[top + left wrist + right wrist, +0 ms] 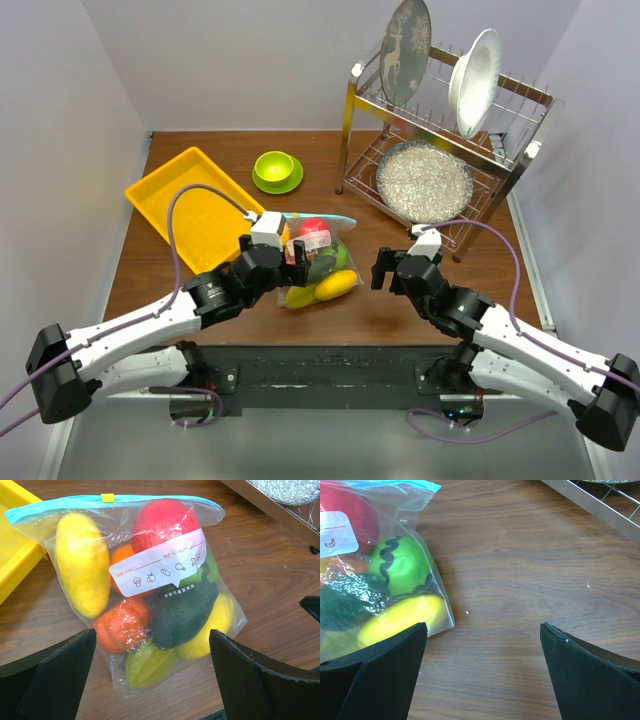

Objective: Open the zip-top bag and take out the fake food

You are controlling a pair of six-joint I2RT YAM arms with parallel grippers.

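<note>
Lying flat on the wooden table [400, 320] just beside the yellow tray [175, 195], the zip-top bag [150, 595] holds the fake food [82, 562], red, orange, green and yellow pieces, beneath its teal strip. My left gripper [150, 652] hangs at its lower end, fingers spread wide and gripping nothing. My right gripper [482, 632], equally parted, hangs above the wood at the bag's right edge.

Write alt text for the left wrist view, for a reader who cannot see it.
A clear zip-top bag full of fake food, red, orange, yellow and green, lies on a wooden table. The open left gripper frames it from below; a yellow tray edge shows at left.
</note>
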